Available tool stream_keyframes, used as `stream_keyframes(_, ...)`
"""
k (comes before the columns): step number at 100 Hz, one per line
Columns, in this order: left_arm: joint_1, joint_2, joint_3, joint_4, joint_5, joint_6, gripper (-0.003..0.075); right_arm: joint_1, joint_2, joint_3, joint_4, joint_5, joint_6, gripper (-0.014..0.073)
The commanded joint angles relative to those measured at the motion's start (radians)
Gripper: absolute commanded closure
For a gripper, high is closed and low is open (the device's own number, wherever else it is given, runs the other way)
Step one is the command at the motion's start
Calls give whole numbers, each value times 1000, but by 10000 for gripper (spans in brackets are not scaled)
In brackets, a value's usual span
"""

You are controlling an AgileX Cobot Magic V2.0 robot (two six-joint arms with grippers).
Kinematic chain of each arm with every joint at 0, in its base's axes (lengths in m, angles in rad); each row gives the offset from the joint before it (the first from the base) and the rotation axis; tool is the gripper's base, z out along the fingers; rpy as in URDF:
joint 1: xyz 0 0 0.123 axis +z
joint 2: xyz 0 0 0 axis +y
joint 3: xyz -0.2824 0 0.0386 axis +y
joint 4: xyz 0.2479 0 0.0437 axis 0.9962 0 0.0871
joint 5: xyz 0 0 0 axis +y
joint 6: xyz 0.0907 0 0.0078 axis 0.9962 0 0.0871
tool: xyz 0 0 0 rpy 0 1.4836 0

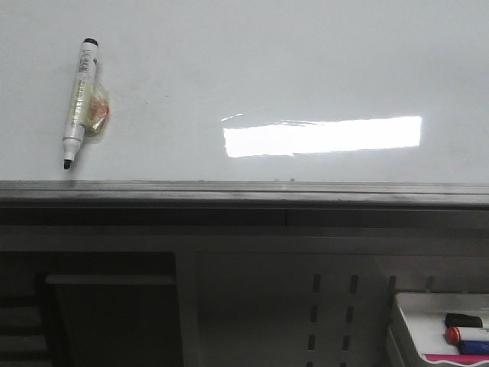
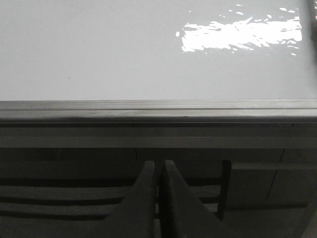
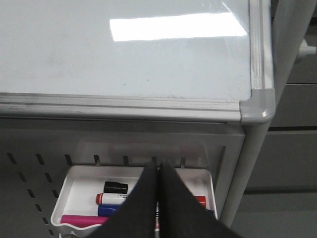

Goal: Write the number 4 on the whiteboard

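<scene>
The whiteboard (image 1: 306, 69) stands upright, glossy white, with a bright rectangular glare and a grey ledge (image 1: 244, 193) along its bottom edge. No number 4 shows on it. An uncapped white marker (image 1: 79, 99) with a black tip is stuck to the board at the far left, a clear yellowish wrap around its middle. The board also shows in the left wrist view (image 2: 124, 49) and in the right wrist view (image 3: 124, 59). My left gripper (image 2: 158, 166) is shut and empty below the ledge. My right gripper (image 3: 158, 166) is shut and empty above the marker tray. Neither gripper shows in the front view.
A white tray (image 3: 69, 198) hangs on the grey perforated panel (image 1: 332, 306) below the board's right end, holding a black cap (image 3: 115, 187), a red-capped marker (image 3: 111, 199), a blue marker (image 3: 106, 209) and a pink one (image 3: 81, 219). A grey frame post (image 3: 247, 163) stands at the board's right corner.
</scene>
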Motion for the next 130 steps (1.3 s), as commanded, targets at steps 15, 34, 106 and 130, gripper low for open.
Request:
stream_keyframes(15, 1, -25, 33, 0, -84, 0, 741, -8, -16, 20, -25, -102, -3, 648)
stream_keyframes(34, 1, -25, 33, -51, -100, 0, 741, -8, -16, 20, -25, -172, -3, 648)
stream_keyframes(106, 1, 66, -117, -84, -162, -4, 741, -6, 95, -138, 215, -165, -3, 648)
stream_keyframes(130, 1, 204, -207, -69, -170, -4, 737, -3, 358, -311, 215, -20, -3, 648)
